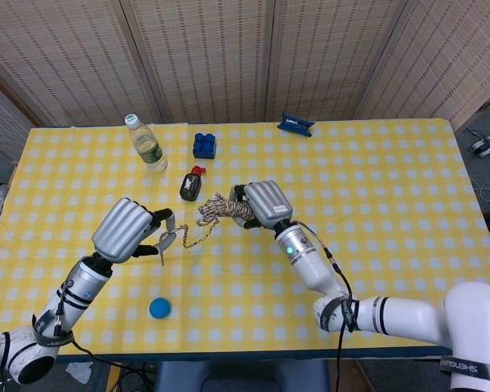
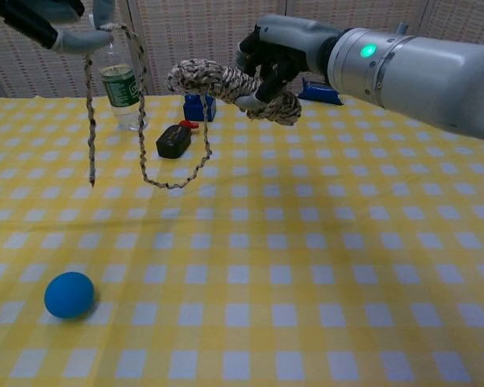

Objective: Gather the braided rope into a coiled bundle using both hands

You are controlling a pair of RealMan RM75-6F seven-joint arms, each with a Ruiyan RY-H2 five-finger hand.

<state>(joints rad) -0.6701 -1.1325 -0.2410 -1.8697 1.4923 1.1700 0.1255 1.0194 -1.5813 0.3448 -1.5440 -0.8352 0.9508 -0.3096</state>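
While our right hand (image 2: 266, 68) clutches the coiled braided rope (image 2: 226, 81) mid-frame, our left hand (image 2: 60, 28) pinches its limp tail upper left (soft, light); we'd regrip nearer the bundle.

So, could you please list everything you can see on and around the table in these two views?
braided rope: one, beige-and-dark speckled, held above the table, bundled in the right hand with a loose length hanging from the left hand
water bottle: one, clear with green label, far left of the table
toy brick: one, blue, far middle
small bottle: one, black with a red part, near the brick
flat case: one, blue, far edge
ball: one, blue, near left
tablecloth: one, yellow-and-white check, over the table
left hand: one, grey, pinches the rope's loose length
right hand: one, grey, grips the coiled bundle
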